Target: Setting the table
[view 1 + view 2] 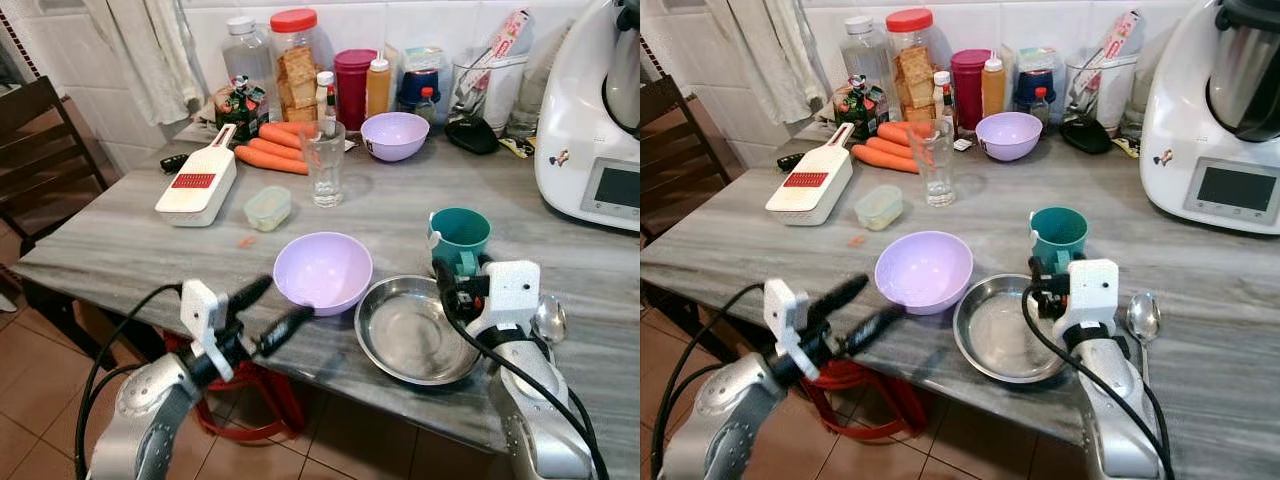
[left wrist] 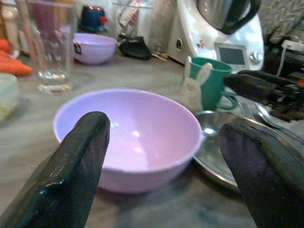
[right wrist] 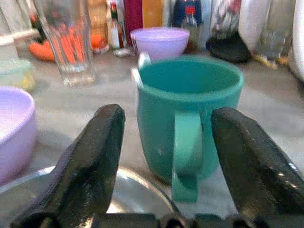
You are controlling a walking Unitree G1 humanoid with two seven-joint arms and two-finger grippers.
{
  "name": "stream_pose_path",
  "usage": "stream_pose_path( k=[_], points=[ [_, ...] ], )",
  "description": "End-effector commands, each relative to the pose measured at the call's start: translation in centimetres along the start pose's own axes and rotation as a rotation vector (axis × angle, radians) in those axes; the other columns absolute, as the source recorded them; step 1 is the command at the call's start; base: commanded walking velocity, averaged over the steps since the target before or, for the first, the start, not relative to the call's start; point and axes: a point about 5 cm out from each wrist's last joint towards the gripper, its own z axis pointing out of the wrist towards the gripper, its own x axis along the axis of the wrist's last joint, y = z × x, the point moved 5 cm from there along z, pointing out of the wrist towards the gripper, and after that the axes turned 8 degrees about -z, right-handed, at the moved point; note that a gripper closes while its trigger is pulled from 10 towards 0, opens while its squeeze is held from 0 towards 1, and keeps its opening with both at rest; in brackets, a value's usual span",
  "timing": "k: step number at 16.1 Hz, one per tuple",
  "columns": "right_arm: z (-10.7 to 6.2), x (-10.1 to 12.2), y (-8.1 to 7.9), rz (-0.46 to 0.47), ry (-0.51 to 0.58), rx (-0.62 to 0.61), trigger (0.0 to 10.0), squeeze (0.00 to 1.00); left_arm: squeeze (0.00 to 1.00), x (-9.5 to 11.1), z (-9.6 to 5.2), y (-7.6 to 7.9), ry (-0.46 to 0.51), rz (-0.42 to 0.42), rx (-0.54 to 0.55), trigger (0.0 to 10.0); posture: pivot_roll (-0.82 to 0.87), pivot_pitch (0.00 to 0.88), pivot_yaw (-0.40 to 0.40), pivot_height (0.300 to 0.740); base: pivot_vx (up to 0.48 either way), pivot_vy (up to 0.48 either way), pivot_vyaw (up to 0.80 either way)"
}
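Went with the steel plate (image 1: 415, 335) as the anchor, sat at the table's (image 1: 140, 245) near edge. Right behind it, nearly touching its far rim: the teal mug (image 1: 460, 238), upright, handle turned back toward the robot. Just over that rim, nearer side: the right gripper (image 1: 447, 284), fingers spread wide and holding nothing, lined up dead straight on the handle. So the mug lay directly ahead, handle sitting in the gap.

Left of the plate, almost rim to rim: the purple bowl (image 1: 322, 271). Left of that again and off the table edge: the left gripper (image 1: 265, 314), also released and empty, pointed at the bowl. Right of the plate: 1 spoon (image 1: 549, 319), handle end toward the robot.

Closer arm for the mug looked like the right 1, easily.
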Motion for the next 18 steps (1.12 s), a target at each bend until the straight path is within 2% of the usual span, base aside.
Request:
stream_pose_path(
  k=[1,4,5,6,7,8,9,11,12,14,18],
  points=[
    [-0.1,1.2,-0.4,-0.011,0.050,0.002,10.0,1.00,0.00,0.5,-0.2,-0.9,0.009,0.021,0.038,10.0,-0.11,0.000,0.115,0.740,0.000,0.000,0.00],
    [-0.2,2.7,-0.2,-0.049,0.122,-0.022,10.0,1.00,0.00,1.5,0.3,-1.7,0.064,0.043,0.112,10.0,-0.10,0.000,0.114,0.740,0.000,0.000,0.00],
    [-0.2,3.3,-0.1,-0.066,0.150,-0.029,10.0,1.00,0.00,2.0,0.5,-2.4,0.089,0.061,0.170,10.0,-0.10,0.000,0.115,0.740,0.000,0.000,0.00],
    [-0.2,3.8,-0.1,-0.079,0.173,-0.033,10.0,0.90,0.00,2.1,0.6,-3.6,0.098,0.079,0.271,10.0,-0.10,0.000,0.115,0.740,0.000,0.000,0.00],
    [-0.1,4.0,-0.2,-0.087,0.181,-0.034,10.0,0.68,0.00,1.9,0.6,-4.1,0.096,0.081,0.325,10.0,-0.10,0.000,0.115,0.740,0.000,0.000,0.80],
    [0.0,4.1,-0.4,-0.103,0.186,-0.026,10.0,0.65,0.00,1.7,0.6,-4.5,0.090,0.084,0.364,10.0,-0.10,0.000,0.115,0.740,0.000,0.000,0.80],
    [0.0,4.1,-0.8,-0.104,0.190,-0.008,10.0,0.28,0.00,1.3,0.5,-5.3,0.075,0.098,0.451,10.0,-0.09,0.000,0.115,0.740,0.000,0.000,0.80],
    [0.1,4.2,-1.3,-0.106,0.198,0.006,10.0,0.04,0.00,1.0,0.6,-5.6,0.080,0.099,0.504,10.0,-0.09,0.000,0.115,0.740,0.000,0.000,0.80],
    [0.1,4.3,-1.5,-0.109,0.202,0.011,10.0,0.00,0.00,1.0,0.7,-5.5,0.085,0.102,0.506,10.0,-0.09,0.000,0.114,0.740,0.000,0.000,0.80],
    [0.1,4.3,-1.7,-0.113,0.207,0.019,10.0,0.00,0.00,1.1,0.8,-5.6,0.091,0.114,0.523,10.0,-0.09,0.000,0.113,0.740,0.000,0.000,0.80],
    [0.3,4.6,-2.1,-0.121,0.221,0.039,10.0,0.00,0.00,1.7,0.8,-6.7,0.109,0.148,0.603,10.0,-0.09,0.000,0.112,0.740,0.000,0.000,0.80]
  ],
)
